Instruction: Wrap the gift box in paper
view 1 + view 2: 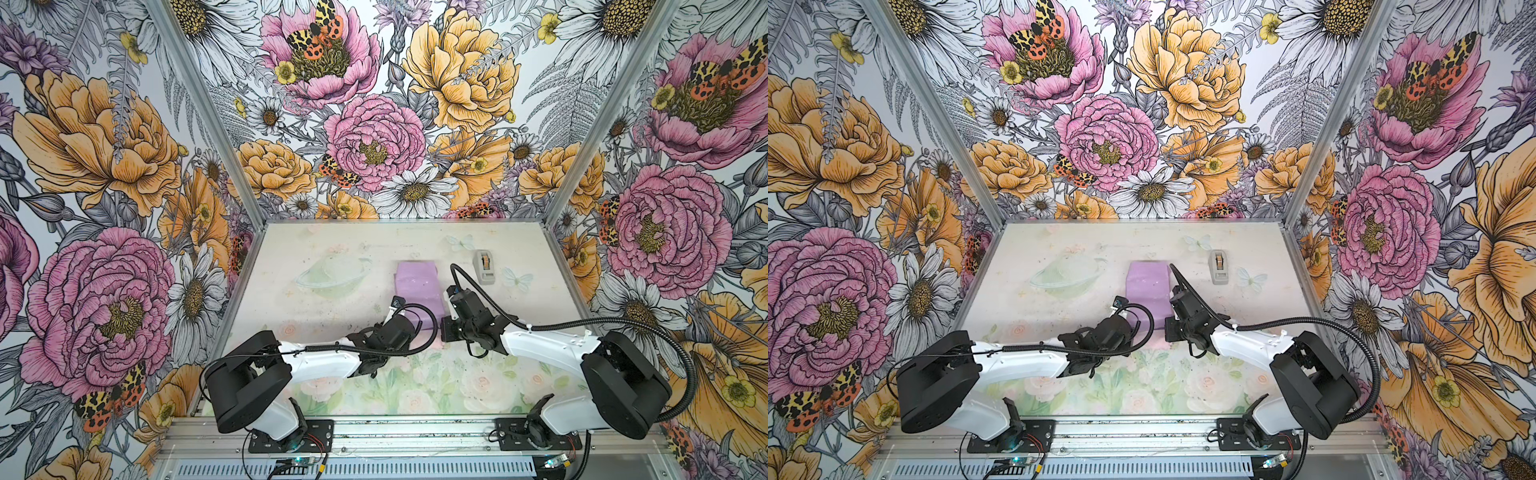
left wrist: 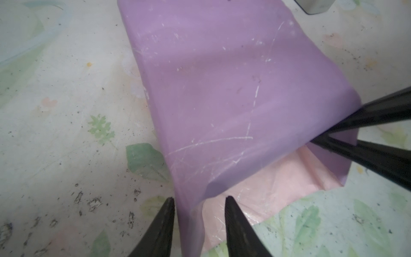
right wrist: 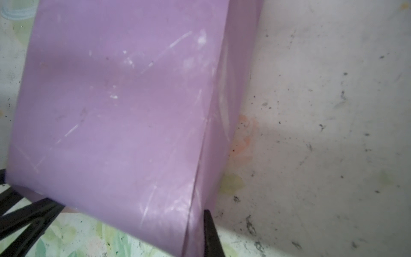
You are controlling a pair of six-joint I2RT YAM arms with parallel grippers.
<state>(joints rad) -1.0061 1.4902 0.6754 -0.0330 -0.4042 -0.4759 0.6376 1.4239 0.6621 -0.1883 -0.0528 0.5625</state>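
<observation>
1. The paper (image 1: 417,282) lies mid-desk, lilac side up. Its long axis runs from the arms towards the far wall in both top views.
2. You can't see the gift box anywhere. Judging by the boxy hump and the crisp side crease in the right wrist view, it sits under the lilac sheet, beyond both hands.
3. The near edge of the paper (image 2: 222,89) is lifted off the desk (image 1: 291,316), and its pink side shows underneath.
4. The right hand (image 2: 322,136) is closed, its fingers pinched together on the near right corner of that edge.
5. The left hand (image 2: 199,199) has its fingers apart and straddles the near left corner. The sheet passes between them, but nothing is clamped.
6. Key relation: the hidden box lies ahead of both hands along the sheet's long axis. The flap likely has to travel away from the arms, up and over the hump.
7. Both hands are at the near edge, one per corner. Only the right one actually holds, so the left corner would probably sag or skew if you pull now.
8. The tape dispenser (image 1: 484,266) stands well apart on the far right, nearer the right arm.
</observation>
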